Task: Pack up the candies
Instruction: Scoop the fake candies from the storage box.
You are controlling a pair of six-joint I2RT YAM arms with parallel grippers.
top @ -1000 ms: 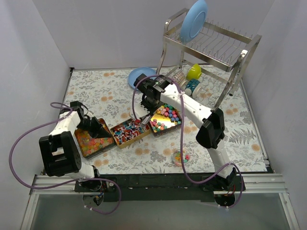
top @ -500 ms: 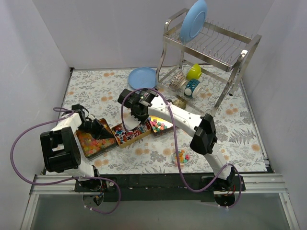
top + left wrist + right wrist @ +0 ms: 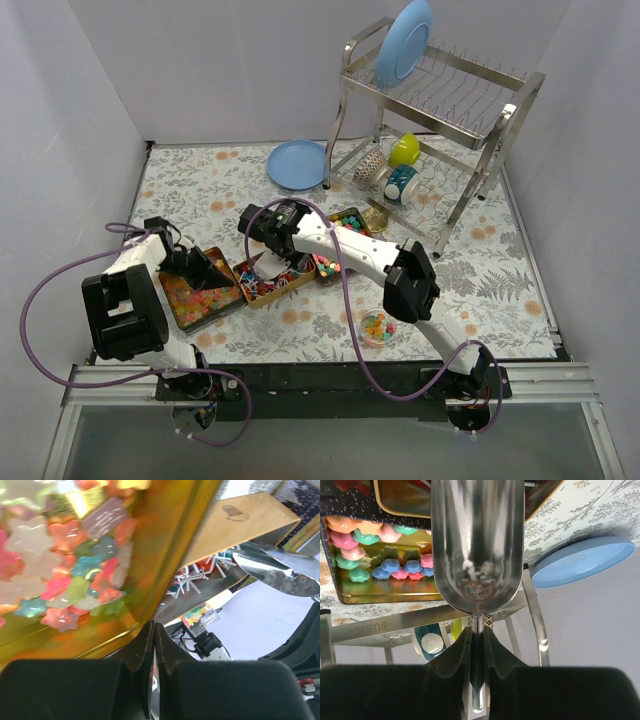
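The candies are small bright sweets. Pastel star-shaped ones (image 3: 195,297) fill the left gold tin (image 3: 168,298), and round ones lie in the right tin (image 3: 336,265) and in a small clear cup (image 3: 377,325). My left gripper (image 3: 205,268) is shut at that tin's right corner; the left wrist view shows the fingertips (image 3: 152,627) pinched on the gold rim beside the star candies (image 3: 50,570). My right gripper (image 3: 252,228) hangs above the middle tin's right end. It is shut (image 3: 477,632) on the handle of a metal scoop (image 3: 477,545), whose bowl is empty.
The middle tin (image 3: 272,283) holds red and blue wrapped sweets. More candies sit in the clear cup in front of the tins. A blue plate (image 3: 297,163) lies at the back. A metal dish rack (image 3: 440,100) with mugs (image 3: 403,182) and another plate stands at the back right.
My right arm has turned and sunk a little with the scoop, above the middle tin's right end. The left gripper has stayed at the left tin's corner.
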